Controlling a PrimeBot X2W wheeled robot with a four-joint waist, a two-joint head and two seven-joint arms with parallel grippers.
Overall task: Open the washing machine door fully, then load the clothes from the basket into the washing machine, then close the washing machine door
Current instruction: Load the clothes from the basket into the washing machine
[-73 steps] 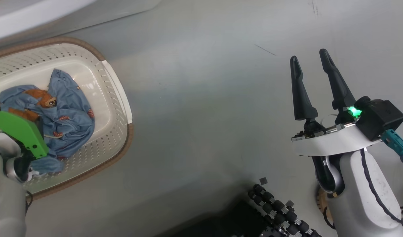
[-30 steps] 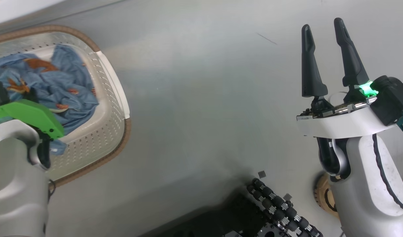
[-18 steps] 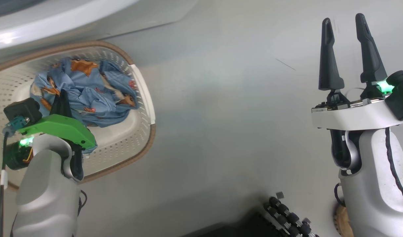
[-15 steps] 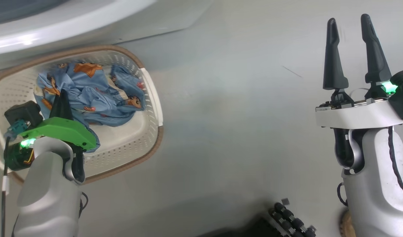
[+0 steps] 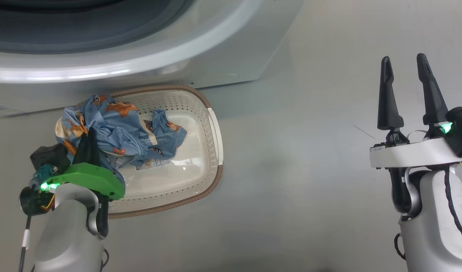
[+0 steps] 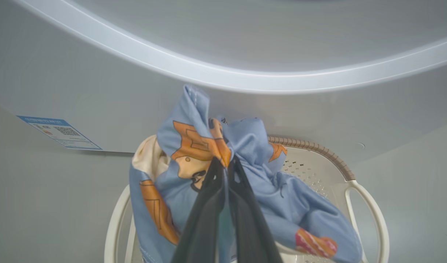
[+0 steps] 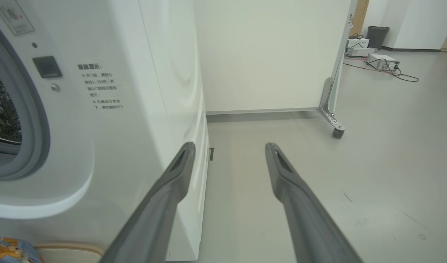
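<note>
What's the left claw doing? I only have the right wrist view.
Observer: The left claw is shut on the clothes, bunched at its tips.
Operator: Over the basket?
Observer: Yes. The head view has the bundle above the left end of the basket; the right end is bare down to its label sticker.
Operator: Is my right claw anywhere near it?
Observer: No. In the head view the right claw stands far right over the floor, apart from the basket.
</note>
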